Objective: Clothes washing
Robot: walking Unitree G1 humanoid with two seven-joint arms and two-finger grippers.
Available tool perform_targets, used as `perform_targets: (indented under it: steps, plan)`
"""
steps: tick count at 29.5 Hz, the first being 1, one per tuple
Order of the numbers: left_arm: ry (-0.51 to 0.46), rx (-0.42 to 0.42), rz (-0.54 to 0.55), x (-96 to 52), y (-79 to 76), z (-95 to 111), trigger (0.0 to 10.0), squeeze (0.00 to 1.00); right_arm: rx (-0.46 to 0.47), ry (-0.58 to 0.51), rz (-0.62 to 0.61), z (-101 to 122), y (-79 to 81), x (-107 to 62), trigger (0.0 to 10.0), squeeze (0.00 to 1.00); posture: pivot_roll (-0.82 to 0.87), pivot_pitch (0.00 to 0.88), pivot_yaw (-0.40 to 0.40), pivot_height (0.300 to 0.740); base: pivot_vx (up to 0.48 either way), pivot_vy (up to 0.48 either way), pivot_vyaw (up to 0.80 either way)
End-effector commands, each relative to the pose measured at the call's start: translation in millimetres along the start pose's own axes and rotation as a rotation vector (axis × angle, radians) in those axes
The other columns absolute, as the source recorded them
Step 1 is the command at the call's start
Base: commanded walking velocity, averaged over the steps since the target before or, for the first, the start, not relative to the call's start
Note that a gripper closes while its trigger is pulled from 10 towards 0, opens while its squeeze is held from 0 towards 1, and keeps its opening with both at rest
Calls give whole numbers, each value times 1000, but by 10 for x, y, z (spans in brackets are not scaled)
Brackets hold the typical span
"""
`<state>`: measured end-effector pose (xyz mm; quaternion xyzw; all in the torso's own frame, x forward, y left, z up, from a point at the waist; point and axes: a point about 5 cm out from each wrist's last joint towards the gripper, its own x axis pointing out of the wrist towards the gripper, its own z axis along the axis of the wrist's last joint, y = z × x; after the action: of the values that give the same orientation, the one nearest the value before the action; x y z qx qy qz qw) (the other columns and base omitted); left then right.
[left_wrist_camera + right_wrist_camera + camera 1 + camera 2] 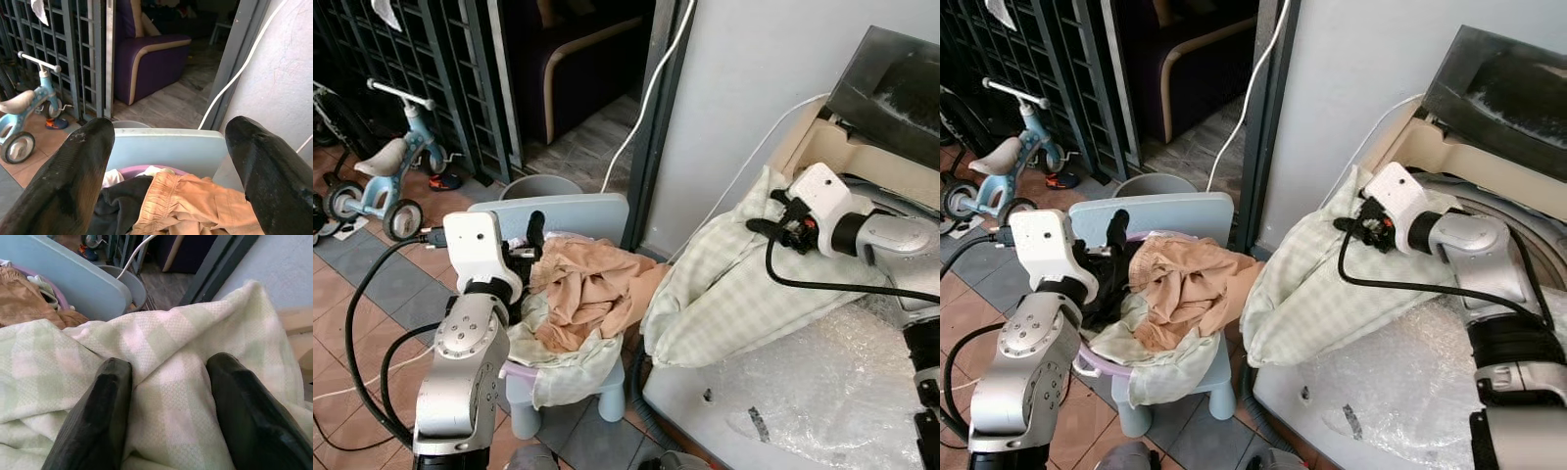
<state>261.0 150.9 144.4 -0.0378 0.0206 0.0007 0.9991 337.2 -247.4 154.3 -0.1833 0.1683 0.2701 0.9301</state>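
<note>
Checked green cloth [724, 284] lies under the open right gripper [166, 396] — left gripper [166, 161], jaws released, hovers over the tan garment [592, 289].

No text, label, brand, number or sign can be read anywhere in these views. The surfaces that might carry print are plain or too blurred to make out.
</note>
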Motion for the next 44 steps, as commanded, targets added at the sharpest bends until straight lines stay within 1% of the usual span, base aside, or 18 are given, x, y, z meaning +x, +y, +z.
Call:
perform_targets:
  steps: [1, 9, 14, 20, 22, 26, 28, 33, 34, 35, 36, 37, 38, 39, 40, 41, 42, 44]
  plan:
    - [-1, 1, -13, -9, -16, 19, 10000, 0, 145, 227, 10, -548, 135, 4, 0, 0, 81, 53, -44, 740, 0, 0, 0]
    - [5, 1, -17, -1, -22, 16, 10000, 0, 240, 198, -101, -510, 109, 80, 0, 0, 78, 53, -40, 740, 0, 0, 0]
    - [6, -2, -17, 5, -30, 16, 10000, 0, 353, 134, -227, -419, -23, 100, 0, 0, 79, 53, -43, 740, 0, 0, 0]
    - [5, -8, -12, 1, -33, 20, 10000, 0, 515, 78, -496, -333, -359, -6, 0, 0, 79, 51, -47, 740, 0, 0, 0]
    - [5, -12, -8, 4, -30, 17, 10000, 0, 605, 55, -607, -316, -517, -104, 0, 0, 82, 50, -51, 740, 0, 0, 0]
    - [5, -14, -5, 5, -26, 19, 10000, 0, 639, 27, -727, -269, -680, -224, 0, 0, 82, 51, -52, 740, 0, 0, 0]
    - [5, -16, -2, 4, -24, 19, 10000, 0, 618, -86, -946, -83, -994, -512, 0, 0, 84, 52, -52, 740, 0, 0, 0]
    - [6, -18, 2, 2, -16, 20, 10000, 0, 507, -228, -1182, 188, -1302, -914, 0, 0, 83, 52, -51, 740, 0, 0, 0]
    - [7, -20, 2, 2, -13, 17, 10000, 0, 448, -251, -1222, 269, -1358, -1004, 0, 0, 81, 52, -50, 740, 0, 0, 0]
    - [7, -20, 2, 2, -13, 17, 10000, 0, 448, -251, -1222, 269, -1358, -1004, 0, 0, 81, 52, -50, 740, 0, 0, 0]
    - [8, -21, 2, 5, -12, 16, 10000, 0, 340, -270, -1204, 412, -1395, -1049, 1686, 0, 79, 53, -50, 740, 0, 0, 0]
    - [9, -22, 2, 5, -12, 15, 10000, 0, 297, -273, -1175, 469, -1395, -1032, 1686, 0, 79, 52, -50, 740, 0, 0, 0]
    - [9, -23, 1, 7, -14, 15, 10000, 0, 269, -299, -1104, 542, -1359, -954, 10000, 0, 77, 52, -49, 740, 0, 0, 0]
    - [9, -24, 1, 7, -15, 16, 10000, 0, 253, -318, -1058, 589, -1332, -900, 10000, 0, 77, 52, -49, 740, 0, 0, 0]
    - [9, -24, 0, 8, -17, 16, 10000, 0, 229, -350, -926, 658, -1238, -755, 10000, 102, 77, 52, -49, 740, 0, 0, 0]
    - [9, -24, 0, 8, -18, 16, 10000, 0, 211, -370, -832, 704, -1164, -658, 10000, 102, 77, 52, -49, 740, 0, 0, 0]
    - [8, -24, 0, 8, -18, 18, 10000, 0, 171, -389, -668, 742, -1015, -514, 10000, 1000, 76, 54, -47, 740, 0, 0, 0]
    - [9, -24, 0, 9, -18, 16, 10000, 0, 133, -398, -500, 732, -855, -436, 10000, 1000, 73, 55, -46, 740, 0, 0, 0]
